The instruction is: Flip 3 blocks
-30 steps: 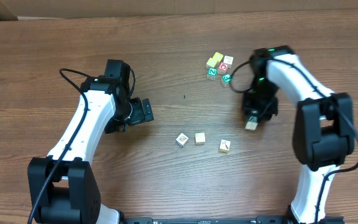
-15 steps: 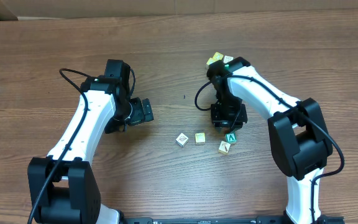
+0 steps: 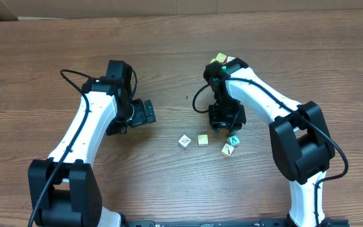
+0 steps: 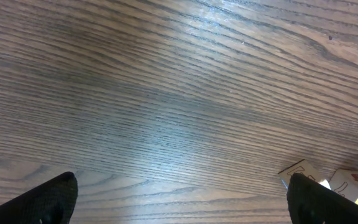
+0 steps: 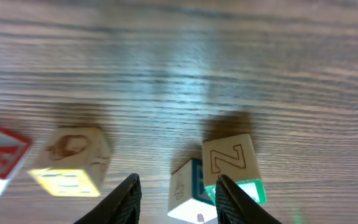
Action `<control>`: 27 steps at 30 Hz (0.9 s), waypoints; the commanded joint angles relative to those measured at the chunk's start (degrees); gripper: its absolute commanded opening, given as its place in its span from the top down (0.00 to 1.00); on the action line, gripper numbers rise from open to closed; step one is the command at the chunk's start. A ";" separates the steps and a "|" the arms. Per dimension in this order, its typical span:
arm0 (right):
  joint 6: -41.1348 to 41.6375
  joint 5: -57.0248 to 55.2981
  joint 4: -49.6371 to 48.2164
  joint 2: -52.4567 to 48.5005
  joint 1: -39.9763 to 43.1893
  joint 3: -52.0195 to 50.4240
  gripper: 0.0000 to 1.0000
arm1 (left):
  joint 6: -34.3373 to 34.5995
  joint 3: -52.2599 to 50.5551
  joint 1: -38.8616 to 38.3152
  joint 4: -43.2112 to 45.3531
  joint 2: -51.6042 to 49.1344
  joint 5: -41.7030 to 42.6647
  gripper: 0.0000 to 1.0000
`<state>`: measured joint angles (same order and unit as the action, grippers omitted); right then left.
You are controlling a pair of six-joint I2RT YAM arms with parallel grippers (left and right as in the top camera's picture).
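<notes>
The right end effector [image 3: 227, 125] hangs released, fingers parted on nothing, just beyond the green-letter block [image 3: 234, 140], which lies on the bench [image 3: 282, 38] with a tan block [image 3: 227, 150] just beside it on its near side. Closing here could pinch 2 cubes at once or clip a corner, so the cube skids instead of turning. The yellow block [image 3: 203, 139] and white block [image 3: 184, 140] sit left of the green-letter block, near enough for a wide sweep to knock them; the left end effector [image 3: 149, 113], wide open and empty, hangs farther left.
</notes>
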<state>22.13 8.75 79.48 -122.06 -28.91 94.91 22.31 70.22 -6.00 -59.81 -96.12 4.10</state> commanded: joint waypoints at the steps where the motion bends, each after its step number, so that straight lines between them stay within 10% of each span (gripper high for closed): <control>1: -1.16 0.31 0.96 5.95 0.55 3.72 0.59 | -0.24 0.37 -0.02 0.11 0.59 0.24 0.00; 5: -1.20 0.31 5.22 10.69 1.36 3.85 0.63 | -0.24 0.37 -0.02 0.11 0.59 0.24 0.00; 7: -3.17 0.28 8.07 11.67 1.97 3.80 0.96 | -0.24 0.37 -0.02 0.11 0.59 0.24 0.00; 13: -4.83 -1.81 15.87 13.03 2.67 2.91 0.96 | -0.24 0.37 -0.02 0.11 0.59 0.24 0.00; 27: 4.44 -1.84 -7.19 24.65 1.16 -23.32 0.96 | -0.24 0.37 -0.02 0.11 0.59 0.24 0.00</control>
<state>23.46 7.07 75.20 -97.41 -26.83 76.05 22.31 70.22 -6.00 -59.81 -96.12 4.10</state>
